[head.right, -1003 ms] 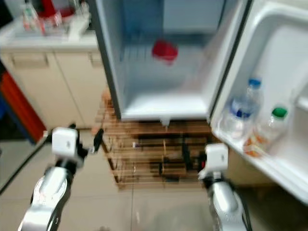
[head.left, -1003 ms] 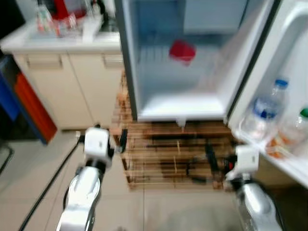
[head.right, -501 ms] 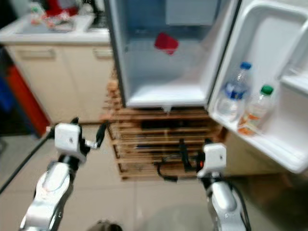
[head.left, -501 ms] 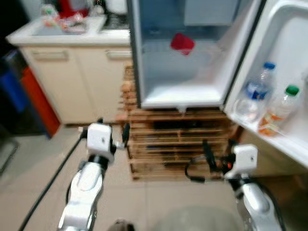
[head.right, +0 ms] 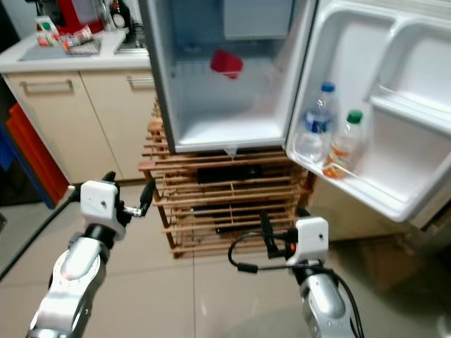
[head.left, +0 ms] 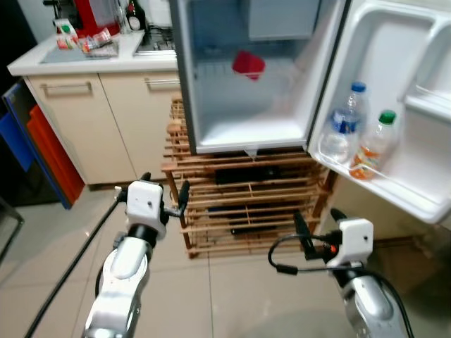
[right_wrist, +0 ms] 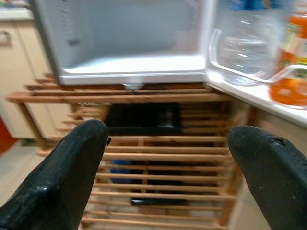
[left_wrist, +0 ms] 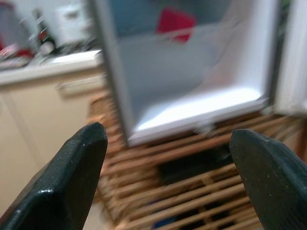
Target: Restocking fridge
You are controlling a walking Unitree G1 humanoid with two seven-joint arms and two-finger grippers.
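Note:
The small fridge [head.left: 239,105] stands open on a wooden slatted rack [head.left: 246,204]. A red container [head.left: 249,63] sits on its upper shelf; the lower floor is bare. The door's shelf [head.left: 394,193] holds a water bottle [head.left: 344,127] with a blue cap and an orange drink bottle [head.left: 369,146] with a green cap. My left gripper [head.left: 165,189] is open and empty, low and left of the rack. My right gripper [head.left: 317,222] is open and empty, low in front of the rack's right end, below the door. Both wrist views look between the fingers at the fridge.
A cream counter [head.left: 84,63] with cupboards stands left of the fridge, with a red appliance and packets on top. Blue and orange panels [head.left: 39,141] lean at the far left. A black cable [head.left: 70,267] runs from my left gripper above the tiled floor. A cardboard box [head.right: 384,264] sits right.
The whole picture has sharpened and shifted, so the camera has moved; more of the open door shows. Both grippers stay open and empty at about the same height.

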